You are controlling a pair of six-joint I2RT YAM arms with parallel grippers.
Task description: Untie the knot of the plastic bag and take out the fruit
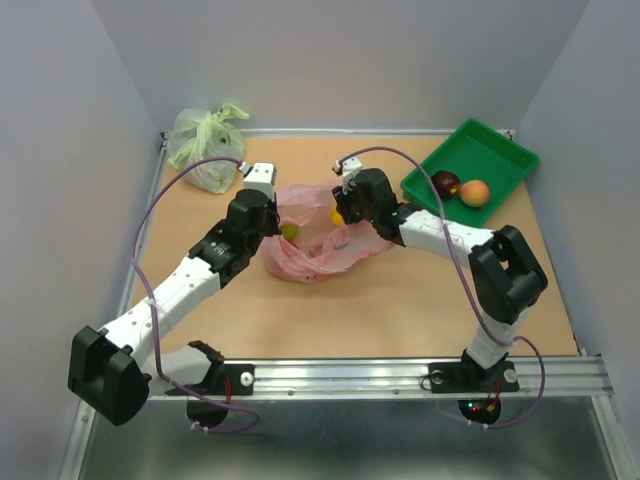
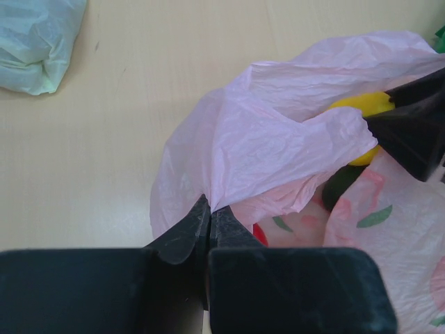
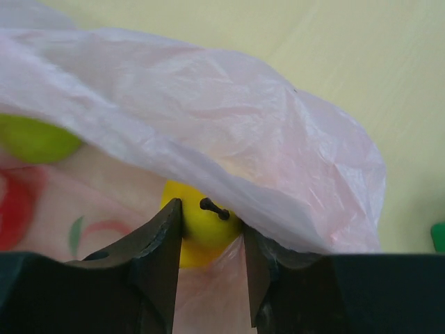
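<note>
The pink plastic bag [image 1: 318,250] lies open mid-table; no knot shows. My left gripper [image 1: 272,213] is shut on the bag's upper edge [image 2: 209,209] and holds the film up. My right gripper [image 1: 345,211] reaches into the bag's mouth, its jaws closed round a yellow fruit [image 3: 201,224] with a dark stem. The yellow fruit also shows in the left wrist view [image 2: 366,104]. A green fruit [image 1: 290,230] lies inside, also seen in the right wrist view [image 3: 38,139], with a dark green fruit [image 2: 341,188] and a red one [image 2: 259,235]. A dark purple fruit [image 1: 445,184] and an orange-peach fruit [image 1: 474,192] lie in the green tray [image 1: 490,150].
A pale green tied bag [image 1: 205,148] sits at the back left corner, also in the left wrist view [image 2: 35,42]. The green tray stands at the back right, its corner at the right wrist view's edge [image 3: 438,236]. Walls enclose the table on three sides.
</note>
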